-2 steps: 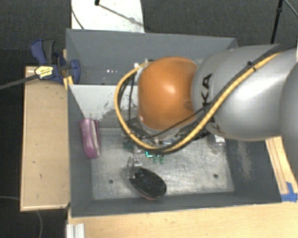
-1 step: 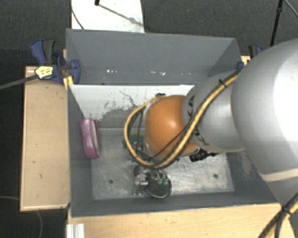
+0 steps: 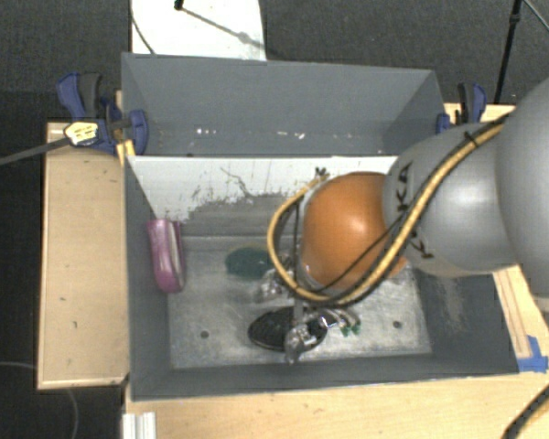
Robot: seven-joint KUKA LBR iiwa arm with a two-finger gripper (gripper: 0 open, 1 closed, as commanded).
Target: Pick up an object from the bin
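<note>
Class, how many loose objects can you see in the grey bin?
3: pink object by the left wall, green object mid-floor, black object near the front. The arm may hide others.

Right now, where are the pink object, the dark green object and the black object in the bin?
pink object (image 3: 166,254), camera view, middle of its long side.
dark green object (image 3: 246,263), camera view, centre of its top.
black object (image 3: 269,329), camera view, its uncovered left half.

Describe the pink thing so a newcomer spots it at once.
In the grey bin, look along the left wall. The pink bar rests against it. Its neighbours, a green lump and a black disc, are darker and lie mid-floor.
</note>
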